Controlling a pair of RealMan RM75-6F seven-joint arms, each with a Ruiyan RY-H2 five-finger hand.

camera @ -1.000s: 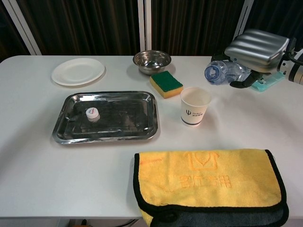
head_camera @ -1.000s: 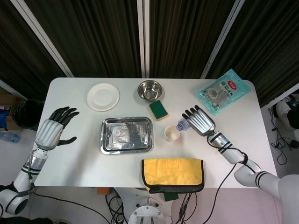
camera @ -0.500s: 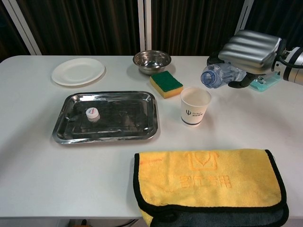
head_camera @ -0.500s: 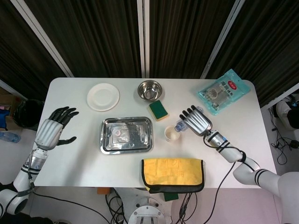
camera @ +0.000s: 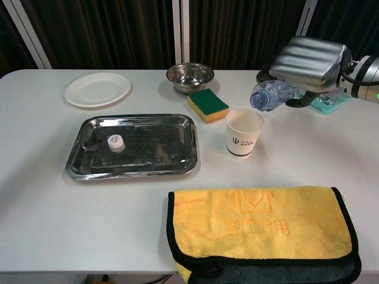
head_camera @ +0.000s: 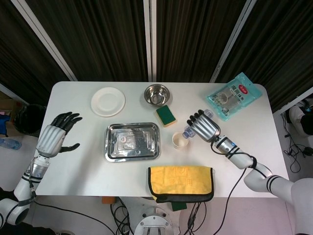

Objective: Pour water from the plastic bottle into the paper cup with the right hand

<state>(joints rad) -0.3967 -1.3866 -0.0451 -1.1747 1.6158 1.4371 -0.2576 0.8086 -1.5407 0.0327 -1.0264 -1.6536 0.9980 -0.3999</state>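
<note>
- The plastic bottle (camera: 269, 94) is clear and crinkled, with no cap on its open mouth. It lies tipped nearly on its side in the air, mouth pointing toward 8 o'clock in the chest view.
- The right hand (camera: 309, 59) wraps the bottle from above, its dark fingers (camera: 302, 52) curled over the body so that only the neck and shoulder stick out.
- The bottle mouth hangs just above the rim of the paper cup (camera: 244, 132), at the cup's 1 o'clock; they do not touch. No stream of water is clear enough to make out.
- The paper cup is white with a small dark logo on its wall. It stands upright on the white table (camera: 53, 201), near the table's middle in the head view.
- In the head view the right hand (head_camera: 203, 127) sits at 3 o'clock of the cup (head_camera: 179, 141), with the bottle neck (head_camera: 187, 132) showing between them.
- The left hand (head_camera: 54, 137) hovers off the table's 9 o'clock edge, holding nothing, its dark fingers spread.
- A small white bottle cap (camera: 116, 142) lies inside the steel tray (camera: 89, 171), which is at 9 o'clock of the cup.
- A green and yellow sponge (camera: 208, 105) lies at the cup's 11 o'clock, with a steel bowl (camera: 189, 76) just beyond it.
- A white plate (camera: 98, 89) sits at the tray's 11 o'clock.
- A folded yellow towel (camera: 260, 228) with dark trim lies at the cup's 6 o'clock.
- A teal packet (head_camera: 233, 96) lies at the table's 2 o'clock corner.
</note>
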